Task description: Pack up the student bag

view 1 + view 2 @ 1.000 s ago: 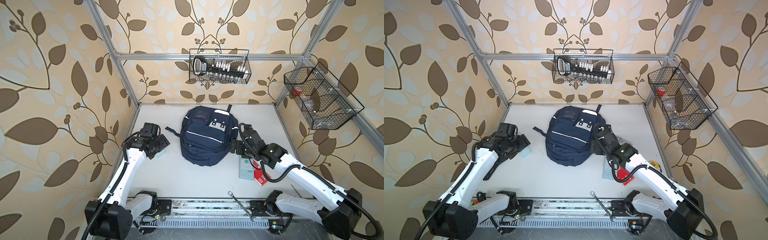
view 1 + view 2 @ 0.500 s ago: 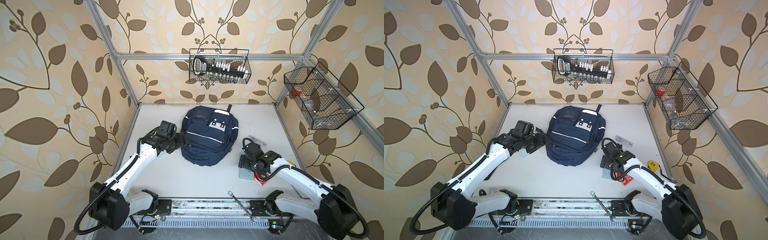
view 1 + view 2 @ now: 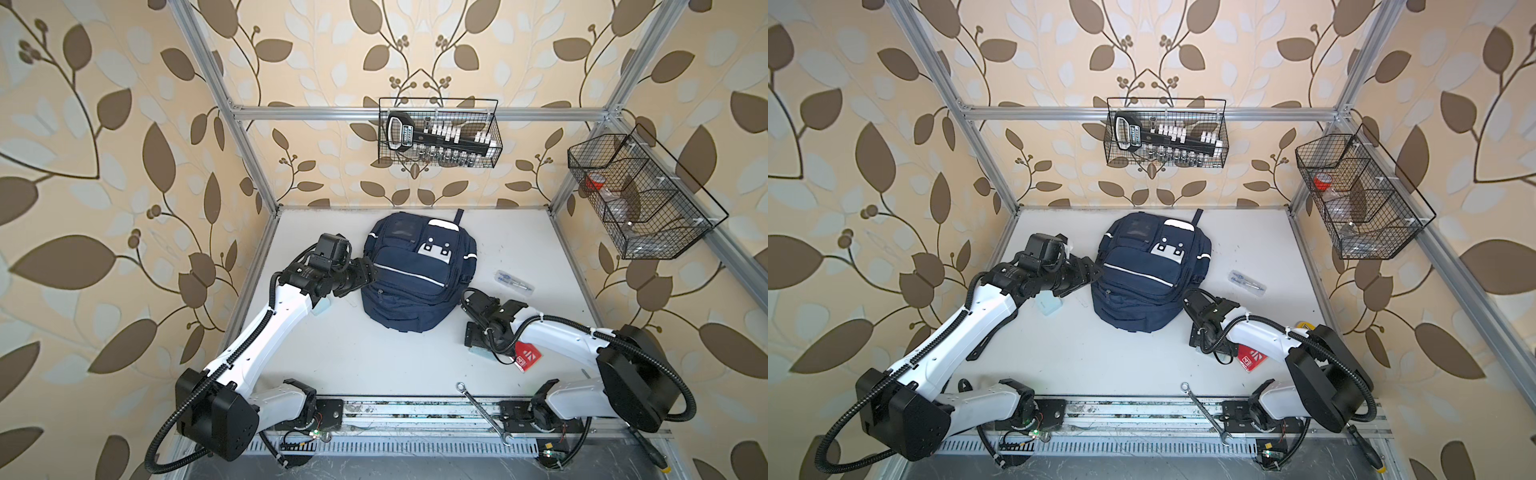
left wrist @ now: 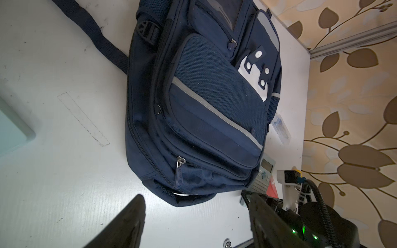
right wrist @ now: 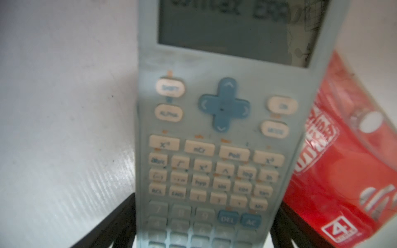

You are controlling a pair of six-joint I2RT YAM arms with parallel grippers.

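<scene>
Starting at the left claw, its jaws stood apart with nothing between them. It pointed at the left flank of the student bag from just beside it; whether it touched could not be told. The bag lay flat in the middle of the counter, toward the far side, with its front pockets up and its top loop toward the near edge. The right claw hung near and right of the bag's near right corner, apart from it. Its jaws straddled a pale blue calculator at both long edges; whether they pinched it could not be told. A red packet lay just beside the calculator, on its right.
</scene>
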